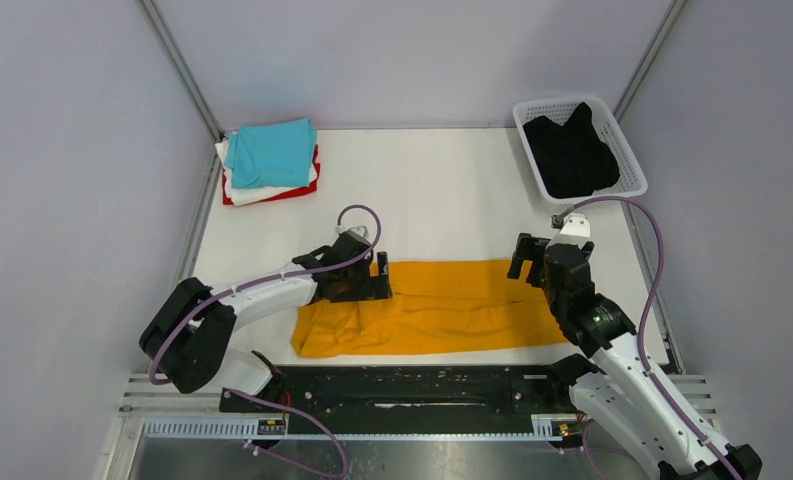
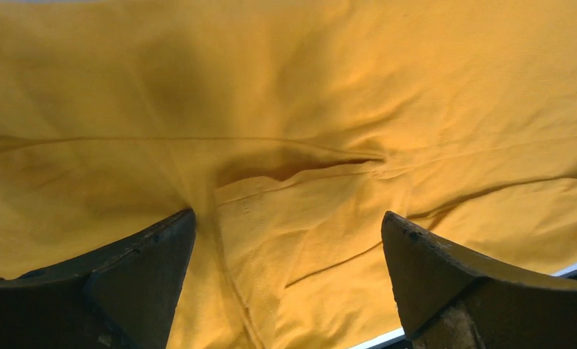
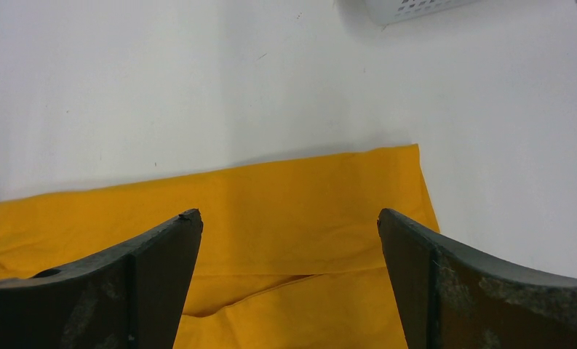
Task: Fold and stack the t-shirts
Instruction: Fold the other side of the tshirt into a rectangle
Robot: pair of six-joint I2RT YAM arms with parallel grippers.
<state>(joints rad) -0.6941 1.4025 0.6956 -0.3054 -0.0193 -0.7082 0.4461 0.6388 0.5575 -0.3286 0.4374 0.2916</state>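
The orange-yellow t-shirt (image 1: 442, 305) lies folded into a long strip across the near middle of the table. My left gripper (image 1: 380, 277) is open over its left part, jaws wide above wrinkled cloth (image 2: 285, 182), holding nothing. My right gripper (image 1: 528, 258) is open over the strip's far right end (image 3: 300, 211), also empty. A folded stack sits at the far left: turquoise shirt (image 1: 272, 152) on top, white (image 1: 262, 192) under it, red (image 1: 294, 191) at the bottom. The black shirt (image 1: 570, 155) lies bunched in the basket.
The white lattice basket (image 1: 627, 150) stands at the far right corner; its corner shows in the right wrist view (image 3: 409, 9). A black rail (image 1: 402, 388) runs along the near table edge. Grey walls close in the left, far and right sides.
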